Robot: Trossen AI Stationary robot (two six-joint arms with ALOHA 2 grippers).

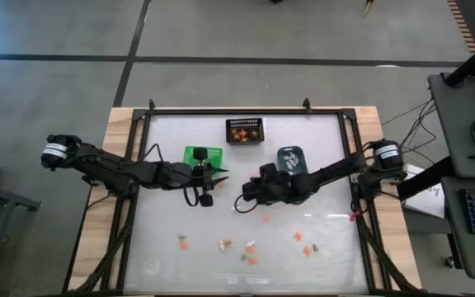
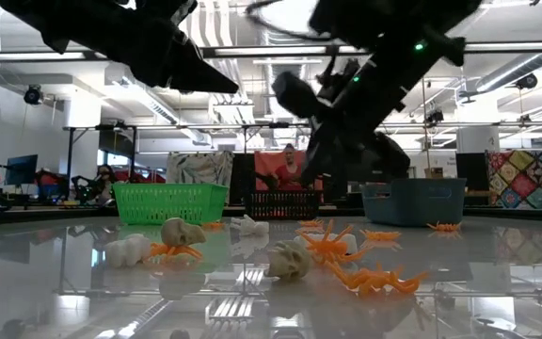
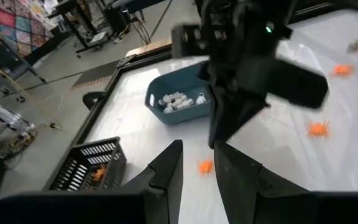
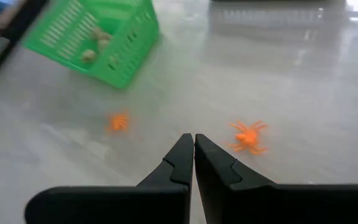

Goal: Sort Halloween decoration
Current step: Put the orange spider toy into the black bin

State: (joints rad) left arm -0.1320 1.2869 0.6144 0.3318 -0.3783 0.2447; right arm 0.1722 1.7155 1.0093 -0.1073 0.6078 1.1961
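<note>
While mid-counter, both held above the surface: left tool (image 3: 197, 163) parted, empty, beside green bin (image 1: 202, 155); right tool (image 4: 193, 146) closed, empty, over orange trinkets (image 4: 248, 136).

Tiny orange, tan trinkets (image 1: 250, 247), scattered on table

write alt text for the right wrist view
The right gripper hangs with fingers shut and empty over a glossy table, between two small orange trinkets. A green basket holding a few pale trinkets stands beyond.
</note>
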